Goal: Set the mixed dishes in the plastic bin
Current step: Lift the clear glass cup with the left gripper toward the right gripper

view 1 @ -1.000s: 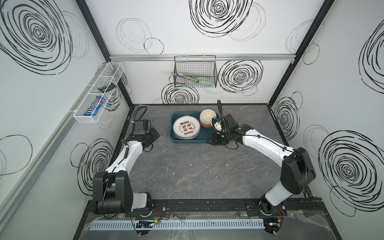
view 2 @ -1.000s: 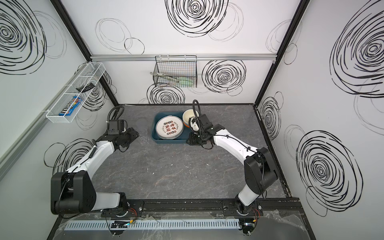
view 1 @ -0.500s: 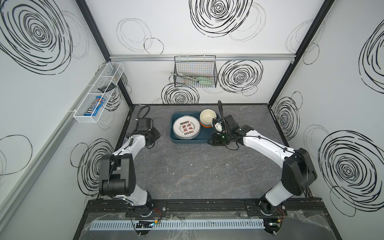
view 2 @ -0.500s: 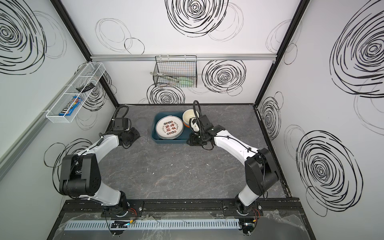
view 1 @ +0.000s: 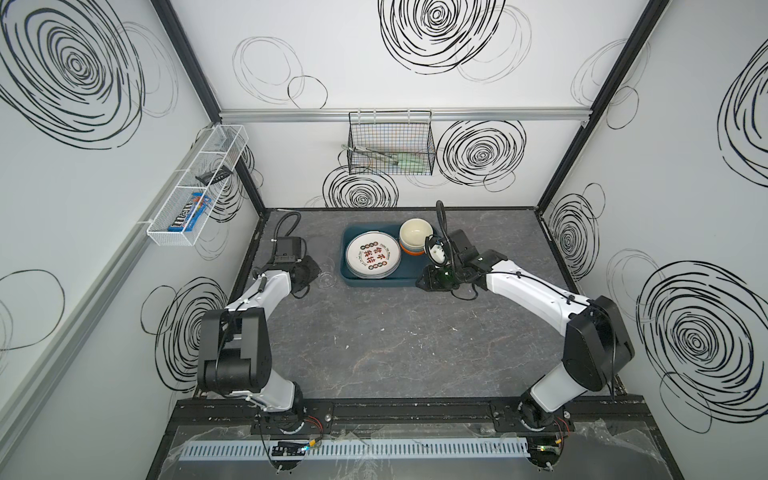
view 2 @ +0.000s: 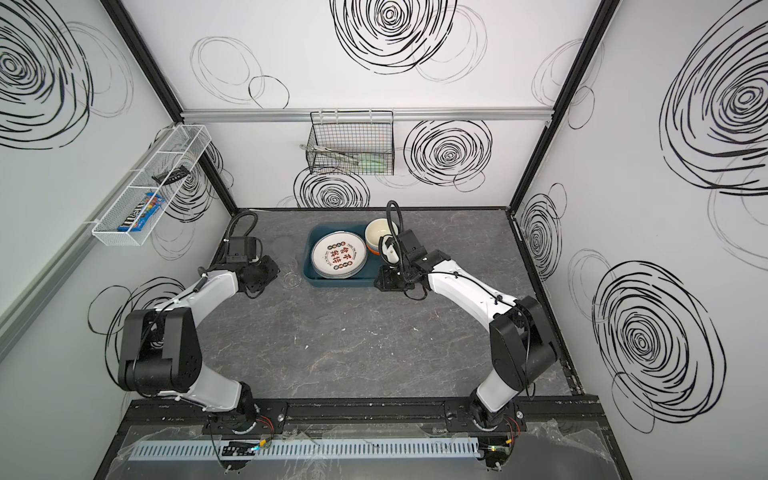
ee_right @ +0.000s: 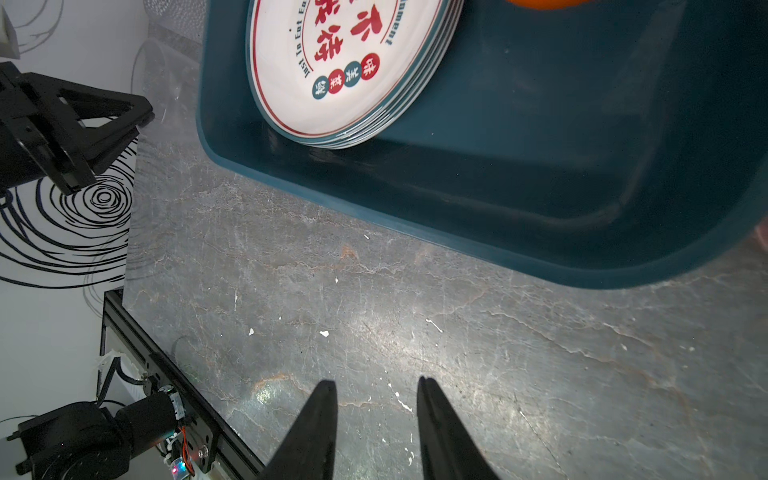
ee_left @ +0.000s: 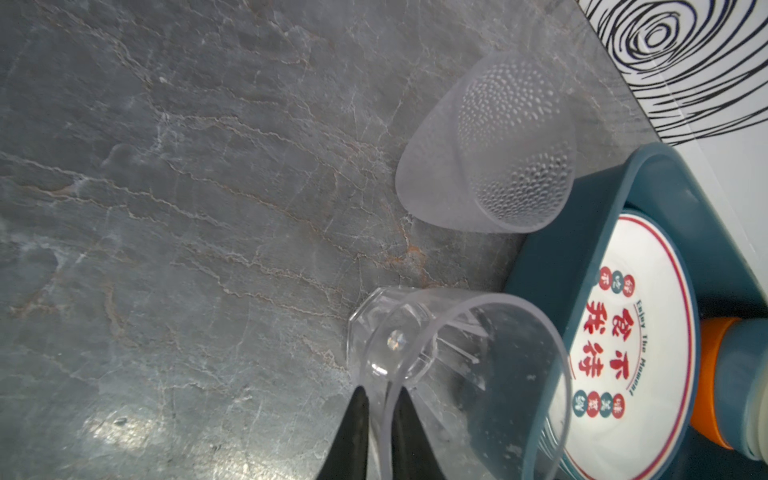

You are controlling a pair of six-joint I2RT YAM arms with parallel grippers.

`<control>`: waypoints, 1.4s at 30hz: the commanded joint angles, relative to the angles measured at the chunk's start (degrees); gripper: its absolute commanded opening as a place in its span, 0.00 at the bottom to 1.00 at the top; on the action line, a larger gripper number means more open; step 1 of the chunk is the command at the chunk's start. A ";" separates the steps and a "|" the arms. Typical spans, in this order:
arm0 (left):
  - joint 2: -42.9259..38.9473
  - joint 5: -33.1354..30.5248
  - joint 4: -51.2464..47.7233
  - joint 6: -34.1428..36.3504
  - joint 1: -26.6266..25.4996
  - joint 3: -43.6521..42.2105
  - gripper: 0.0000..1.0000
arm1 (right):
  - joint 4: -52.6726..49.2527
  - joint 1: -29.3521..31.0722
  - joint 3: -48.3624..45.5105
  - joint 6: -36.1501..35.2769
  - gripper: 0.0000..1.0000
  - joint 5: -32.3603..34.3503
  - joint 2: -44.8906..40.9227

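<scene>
Well advanced, judging by how things lie. Already inside the plastic bin (view 1: 376, 282): a stack of plates (view 1: 372, 255) with red characters, filling the left half, and nested bowls (view 1: 415, 232), cream on top of blue and orange, in the far right corner. Left to do, as far as can be seen: two drinking vessels outside the bin, both on the desk (view 1: 395, 340) along its left wall, and perhaps a pinkish item, barely in view just off the bin's right end. Just beside that wall, the clear glass (ee_left: 457, 374), rim pinched by the left gripper (ee_left: 380, 392), fingers (ee_left: 353, 432) pressed close with only the glass wall between them. Farther back along the same wall, near the bin's far left corner, a frosted tumbler (ee_left: 490, 145) with a dimpled base, ungripped; upright or inverted, hard to tell. Off the bin's near right corner, the right gripper (ee_right: 375, 381), low over bare desk, fingers (ee_right: 316, 428) spread part-way and holding nothing. Probably next: lifting the glass over the rolled rim onto the free floor in the bin's near right part. Underneath, grey marbled stone with pale flecks. Around, white walls scrawled with black spirals, black frame posts, a black wire basket (view 1: 390, 145) on the wall behind the bin, a white mesh tray (view 1: 195, 187) high on the wall to the bin's left.
</scene>
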 commanded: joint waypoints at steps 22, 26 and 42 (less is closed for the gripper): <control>-22.83 5.45 -9.06 4.32 -4.69 -3.73 0.04 | -4.94 0.45 7.21 0.43 0.41 2.25 -2.65; -24.37 4.61 -9.73 3.17 -10.53 -3.05 0.04 | -6.79 0.72 9.54 0.25 0.42 1.72 -3.07; -18.68 -2.16 -8.12 -1.85 -32.61 2.58 0.04 | -17.15 4.27 19.51 -1.60 0.43 5.76 -1.54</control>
